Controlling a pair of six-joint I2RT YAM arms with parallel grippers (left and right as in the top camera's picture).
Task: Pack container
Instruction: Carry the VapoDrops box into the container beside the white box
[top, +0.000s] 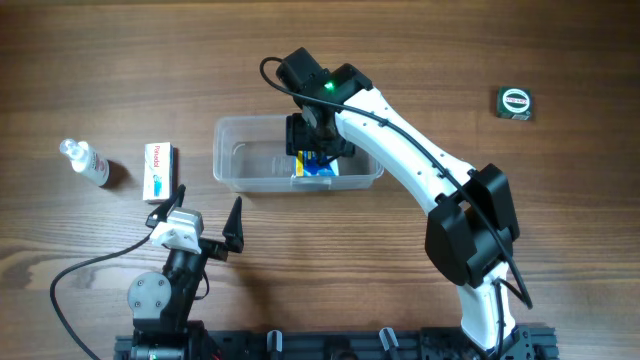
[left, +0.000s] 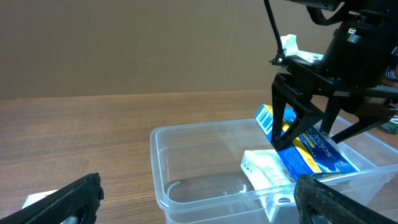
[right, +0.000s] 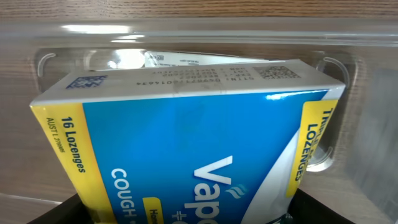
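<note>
The clear plastic container (top: 245, 160) stands at the table's middle; it also shows in the left wrist view (left: 186, 162) and the right wrist view (right: 186, 34). My right gripper (top: 318, 150) (left: 298, 134) (right: 186, 214) reaches down into its right half, shut on a blue and yellow lozenge box (top: 318, 170) (left: 314, 149) (right: 186, 143), which is tilted. A white box (left: 264, 171) (right: 186, 59) lies in the container beside and under it. My left gripper (top: 208, 215) (left: 199, 199) is open and empty, in front of the container's left end.
A small clear bottle (top: 85, 160) stands at the far left. A white box with red and blue print (top: 160, 170) lies left of the container, its corner showing in the left wrist view (left: 40, 199). A small dark green item (top: 515, 102) sits at the back right.
</note>
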